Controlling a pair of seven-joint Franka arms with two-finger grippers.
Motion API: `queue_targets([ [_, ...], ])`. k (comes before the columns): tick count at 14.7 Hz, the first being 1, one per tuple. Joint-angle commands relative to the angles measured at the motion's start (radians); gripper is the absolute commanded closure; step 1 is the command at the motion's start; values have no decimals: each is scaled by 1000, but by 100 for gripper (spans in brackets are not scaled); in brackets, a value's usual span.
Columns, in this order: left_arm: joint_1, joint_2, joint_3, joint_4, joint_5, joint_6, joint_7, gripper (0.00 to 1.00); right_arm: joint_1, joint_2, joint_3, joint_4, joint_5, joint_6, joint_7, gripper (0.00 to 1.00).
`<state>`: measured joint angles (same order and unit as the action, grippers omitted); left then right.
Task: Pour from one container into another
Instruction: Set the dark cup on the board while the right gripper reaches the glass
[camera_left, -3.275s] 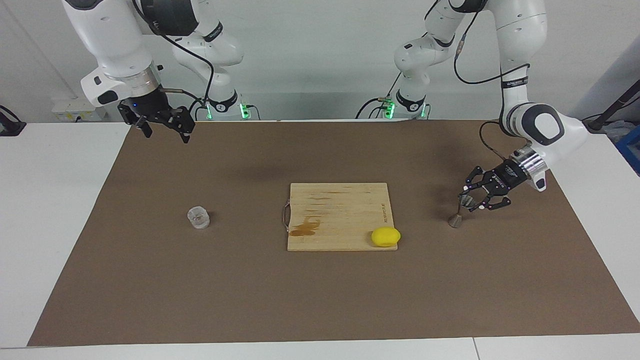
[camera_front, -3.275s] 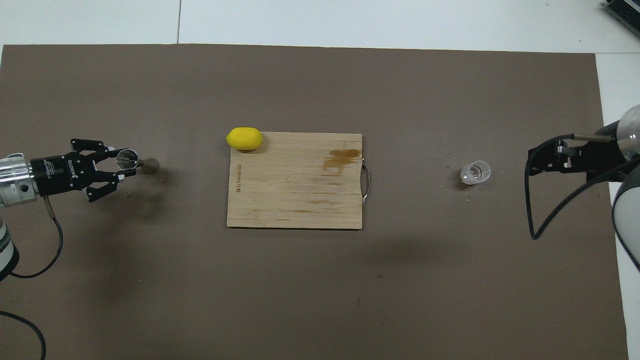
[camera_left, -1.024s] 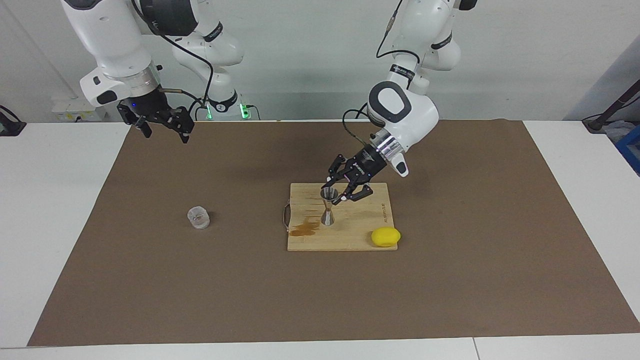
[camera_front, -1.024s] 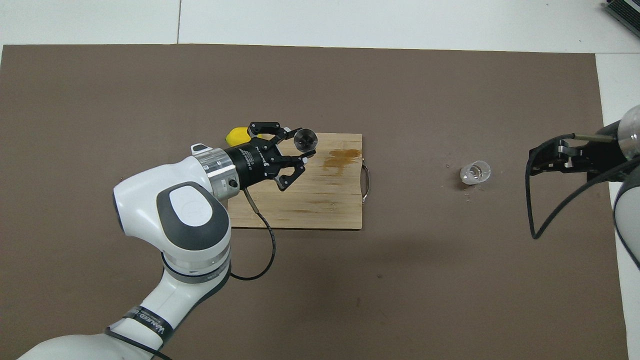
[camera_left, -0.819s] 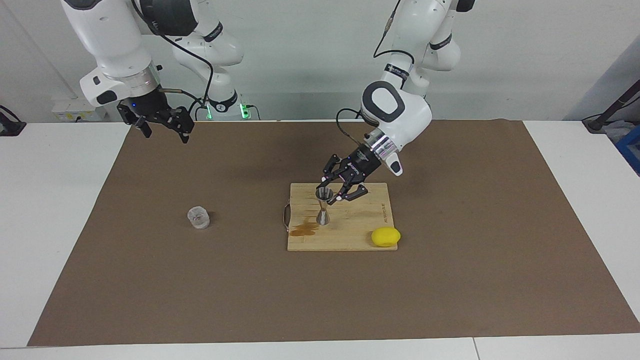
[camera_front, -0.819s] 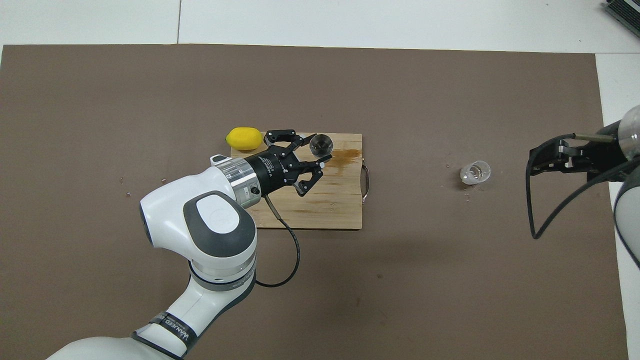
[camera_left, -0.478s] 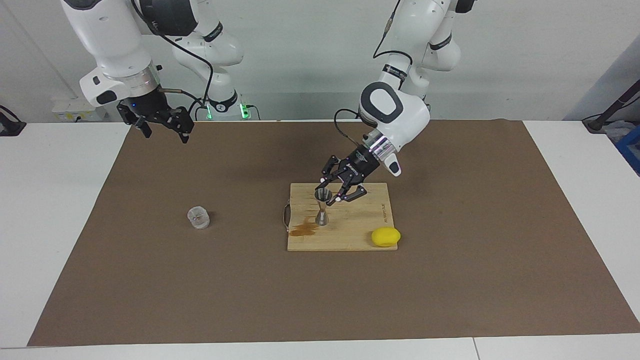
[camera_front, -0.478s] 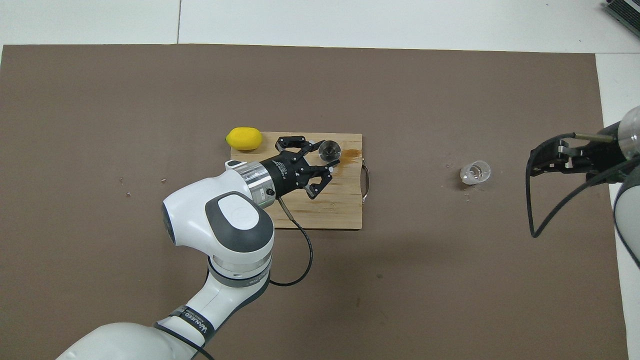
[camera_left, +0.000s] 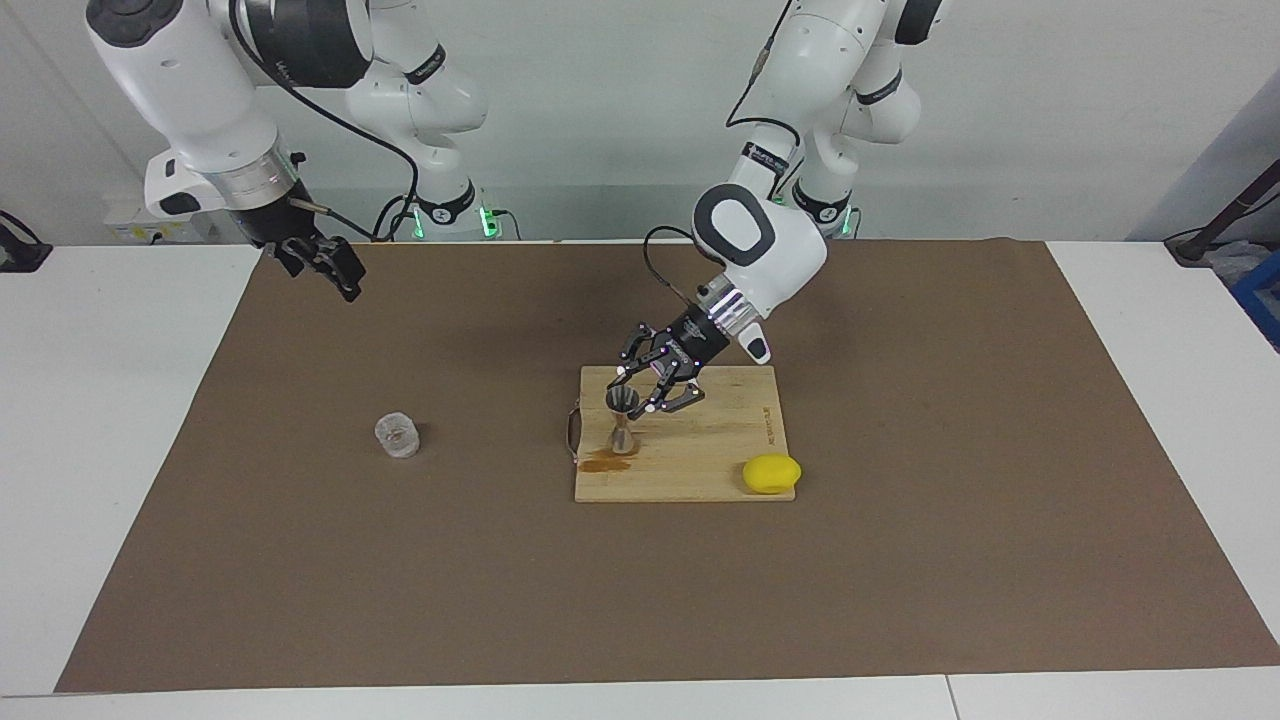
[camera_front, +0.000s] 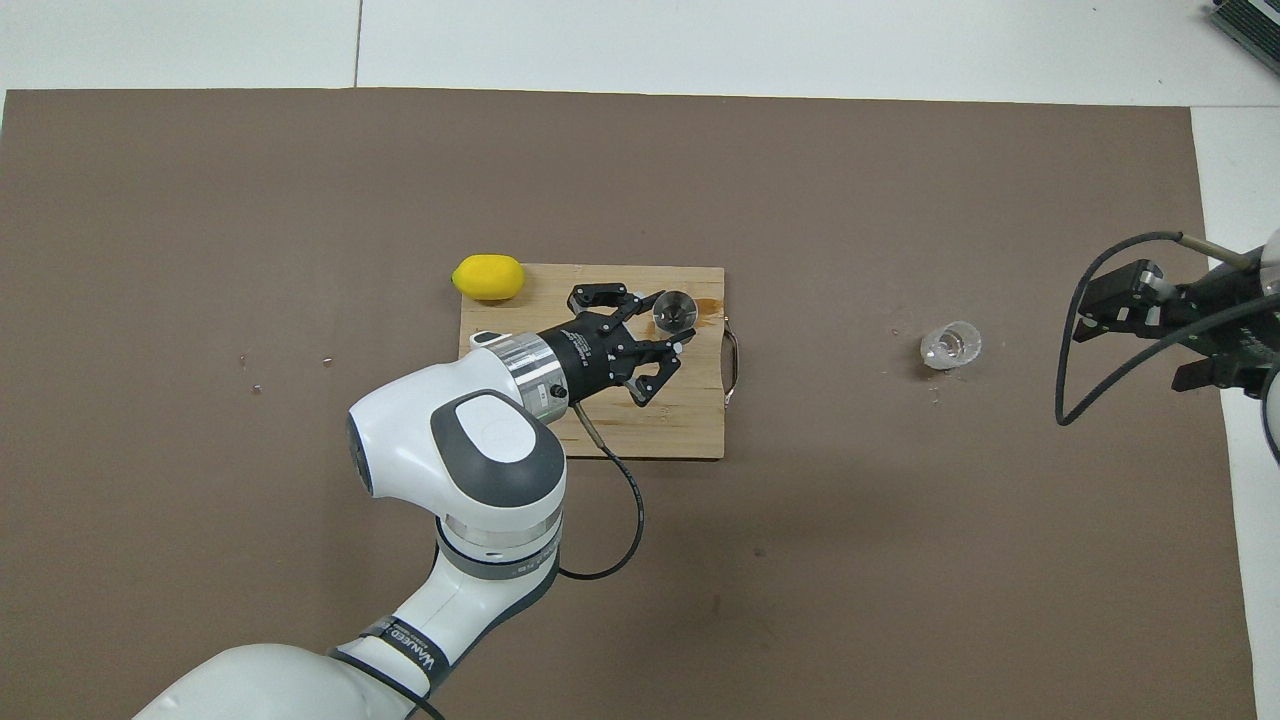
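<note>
Clamping the upright steel jigger (camera_left: 622, 421) on the cutting board (camera_left: 700, 470), the left tool (camera_left: 633, 388) leaves the glass cup (camera_left: 397, 436) nearer the right tool (camera_left: 322, 266), whose fingers are open.

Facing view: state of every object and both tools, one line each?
jigger: upright on cutting board, gripped at top cone
glass cup: upright on mat, untouched
lemon: at board corner
cutting board: flat, brown stain
left tool: shut on jigger
right tool: raised, empty
</note>
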<state>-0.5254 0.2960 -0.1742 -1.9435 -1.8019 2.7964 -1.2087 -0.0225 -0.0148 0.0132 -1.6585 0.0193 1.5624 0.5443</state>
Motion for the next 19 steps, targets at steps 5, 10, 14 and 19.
queue_targets([
  [5,-18,34,9,31,-19,26,3,100,-79,48,4,-41,122,125,290,6],
  [10,-18,35,9,31,-17,26,5,100,-137,182,4,-38,229,232,428,4],
  [14,-25,46,10,31,-16,40,12,100,-171,265,4,-52,295,300,433,2],
  [19,-25,48,9,29,-17,41,43,100,-197,340,2,-84,398,399,453,2],
])
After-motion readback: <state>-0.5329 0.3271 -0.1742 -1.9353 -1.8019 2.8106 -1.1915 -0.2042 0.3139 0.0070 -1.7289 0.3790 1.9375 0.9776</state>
